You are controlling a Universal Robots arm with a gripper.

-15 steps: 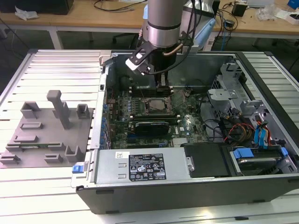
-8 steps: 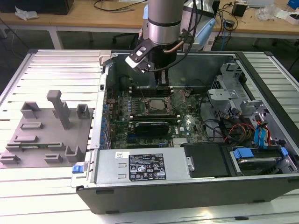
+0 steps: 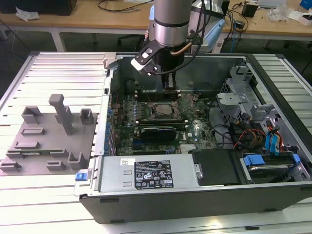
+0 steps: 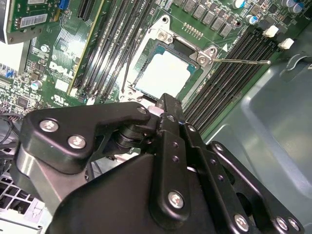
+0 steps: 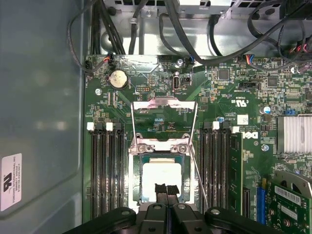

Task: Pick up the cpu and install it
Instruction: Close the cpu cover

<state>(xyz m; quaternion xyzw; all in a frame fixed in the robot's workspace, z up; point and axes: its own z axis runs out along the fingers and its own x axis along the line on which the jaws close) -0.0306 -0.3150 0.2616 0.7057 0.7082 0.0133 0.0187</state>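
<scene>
Found the gripper (image 5: 166,189) closed, its two black fingertips (image 5: 160,188) pressed together with nothing held between them, poised low inside the open computer case (image 3: 195,202). Saw the cpu (image 5: 163,176) right under those tips in the first wrist view, lying flat and square in the socket (image 5: 137,180), shiny pale top facing up (whether touched by the tips or merely close beneath them, could not tell). Met the same chip in the second wrist view, just past the gripper's tip, seated in the socket frame. Noted the metal load plate (image 5: 164,104) flipped up and open at one side of the socket, and a thin wire lever (image 5: 199,178) standing free alongside. Counted rows of dark memory slots (image 5: 105,170) flanking the socket on both sides, all on the green motherboard (image 5: 234,92), with a coin battery (image 5: 117,79) further off.

In the exterior view, placed the arm (image 3: 168,24) coming down into the case above the board, with a grey power supply (image 3: 112,170) along the near wall and blue-clipped drive bays (image 3: 273,144) toward the exterior view's right. Found the case resting on a slatted metal counter (image 3: 53,63), with a grey fixture plate (image 3: 48,146) of upright blocks just beside it on the exterior view's left. Beyond, made out wooden counters (image 3: 87,19) strewn with cables.
</scene>
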